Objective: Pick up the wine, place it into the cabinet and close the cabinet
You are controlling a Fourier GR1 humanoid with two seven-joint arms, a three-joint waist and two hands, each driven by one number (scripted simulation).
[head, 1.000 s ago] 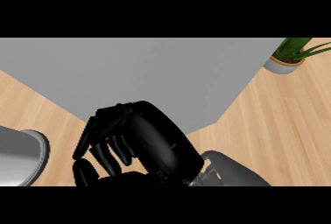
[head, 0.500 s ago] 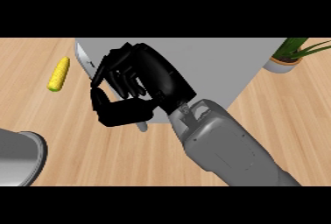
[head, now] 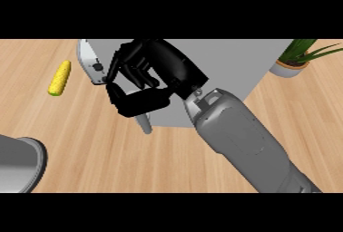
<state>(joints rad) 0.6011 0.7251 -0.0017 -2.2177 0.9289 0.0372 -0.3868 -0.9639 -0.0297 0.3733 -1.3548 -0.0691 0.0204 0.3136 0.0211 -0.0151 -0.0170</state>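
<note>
- Where the view's lower left corner begins, a grey rounded vessel (head: 19,163) sits on the wooden worktop (head: 100,154), cut off by the edge, so what it is cannot be told.
- From the lower right a grey forearm (head: 244,140) runs up and to the left across the worktop, towards the cabinet.
- At its end the right robot hand (head: 150,74) shows black, its fingers curled inward and the thumb bent below them; whether they close on anything cannot be told, since the hand hides what lies under it.
- Beside the fingers, there stands a light grey object with a small dark knob, its edge just next to the robot hand.
- Below the hand, a narrow grey strip (head: 144,122) runs down over the worktop.
- The grey cabinet (head: 227,59) fills the middle top of the view, behind the hand.
- The wine shows nowhere.
- Left of that object, well apart from the hand, a yellow corn cob (head: 60,78) lies on the worktop.
- At the far right, a potted plant (head: 295,61) stands beside the cabinet.
</note>
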